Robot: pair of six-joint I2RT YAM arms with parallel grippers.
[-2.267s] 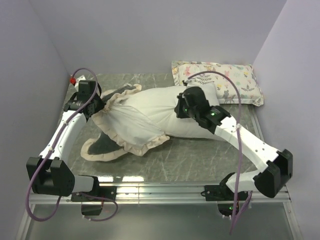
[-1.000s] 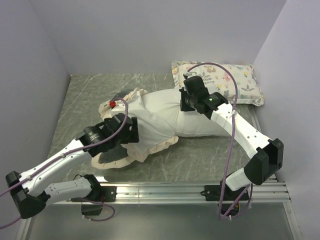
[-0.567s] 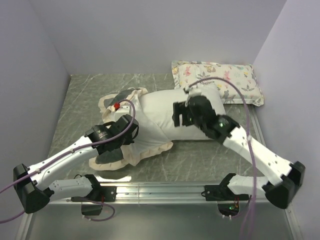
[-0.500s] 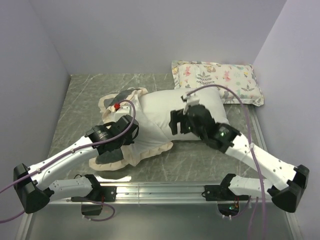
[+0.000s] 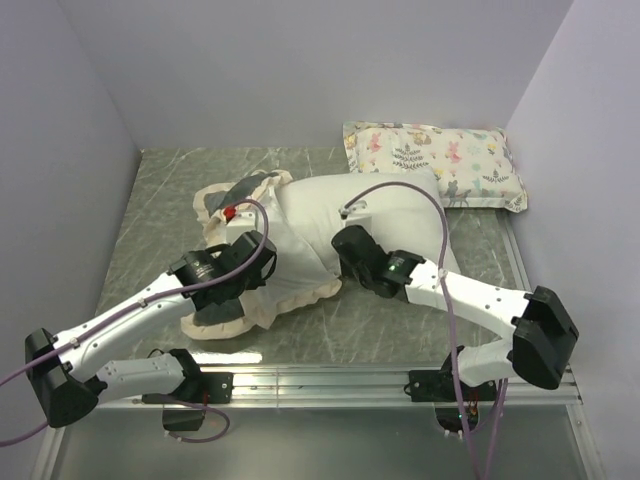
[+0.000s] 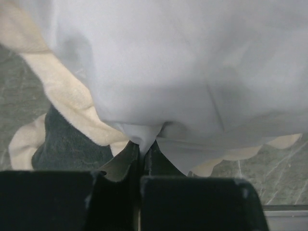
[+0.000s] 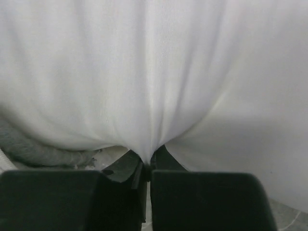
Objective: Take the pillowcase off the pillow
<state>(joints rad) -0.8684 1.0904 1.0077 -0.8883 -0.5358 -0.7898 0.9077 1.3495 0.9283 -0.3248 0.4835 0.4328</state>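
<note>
The white pillow lies mid-table, its left half still inside the pillowcase. The pillowcase shows its cream-white face, a cream ruffle and dark grey plush. My left gripper is shut on a pinch of the pillowcase's white cloth, with ruffle and grey plush beside it. At the pillow's near edge my right gripper is shut on a fold of smooth white pillow fabric.
A small animal-print pillow lies at the back right against the wall. Lilac walls close in the left, back and right of the marble table. A metal rail runs along the near edge.
My right gripper left the pillow's middle, moved to its near edge, opened and shut on the white fabric. The left gripper closed on the pillowcase and has moved right and towards the rail.
</note>
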